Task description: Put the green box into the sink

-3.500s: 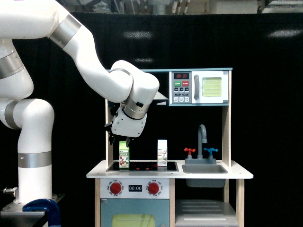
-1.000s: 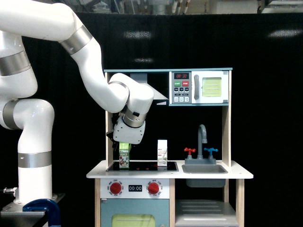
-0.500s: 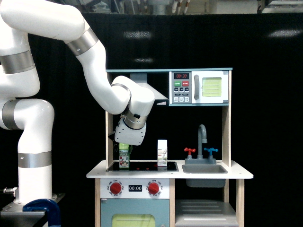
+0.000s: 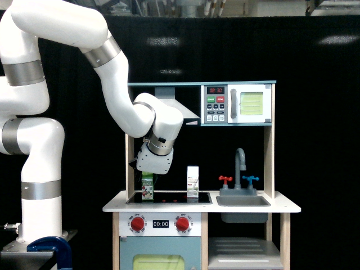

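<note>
Green box [image 4: 147,189] upright on the black stovetop [image 4: 169,198] at the exterior view's left, white carton [image 4: 193,181] beside it, gripper [image 4: 147,173] right over its top with finger state hidden, sink [image 4: 243,201] well apart at the exterior view's right.

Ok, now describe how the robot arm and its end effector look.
The arm is glossy white, built from rounded segments joined by silver-grey bands, on a thick white column. Its white wrist ends in a grey ring and a white housing. The end effector is mostly hidden behind that housing. No cables or markings show.
</note>
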Controlling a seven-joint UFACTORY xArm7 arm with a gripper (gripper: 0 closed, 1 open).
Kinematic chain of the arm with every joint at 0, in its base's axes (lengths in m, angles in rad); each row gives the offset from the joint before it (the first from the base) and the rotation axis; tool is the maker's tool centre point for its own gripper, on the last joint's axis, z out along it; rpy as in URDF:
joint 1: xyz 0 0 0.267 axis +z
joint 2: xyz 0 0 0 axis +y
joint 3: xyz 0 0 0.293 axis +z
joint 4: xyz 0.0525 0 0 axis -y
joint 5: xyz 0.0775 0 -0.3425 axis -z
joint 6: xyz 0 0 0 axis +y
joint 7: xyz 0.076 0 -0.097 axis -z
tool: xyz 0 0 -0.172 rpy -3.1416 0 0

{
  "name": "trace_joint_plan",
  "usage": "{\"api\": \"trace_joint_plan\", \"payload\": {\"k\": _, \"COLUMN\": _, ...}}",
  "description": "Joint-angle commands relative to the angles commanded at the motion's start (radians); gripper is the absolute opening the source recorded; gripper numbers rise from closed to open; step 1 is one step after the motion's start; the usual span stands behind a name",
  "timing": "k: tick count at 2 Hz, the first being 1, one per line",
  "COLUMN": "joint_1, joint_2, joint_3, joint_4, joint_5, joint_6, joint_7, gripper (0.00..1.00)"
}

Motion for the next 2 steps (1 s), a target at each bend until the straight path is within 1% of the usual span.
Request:
{"api": "trace_joint_plan", "payload": {"k": 1, "joint_1": 0.037, "joint_2": 0.034, "joint_3": -0.020, "joint_4": 0.022, "joint_5": 0.038, "joint_6": 0.005, "joint_7": -0.020, "gripper": 0.00}}
{"api": "trace_joint_plan", "payload": {"k": 2, "joint_1": 0.079, "joint_2": 0.457, "joint_3": -0.271, "joint_4": 0.397, "joint_5": 0.206, "joint_6": 0.477, "joint_7": -0.177, "gripper": 0.00}}
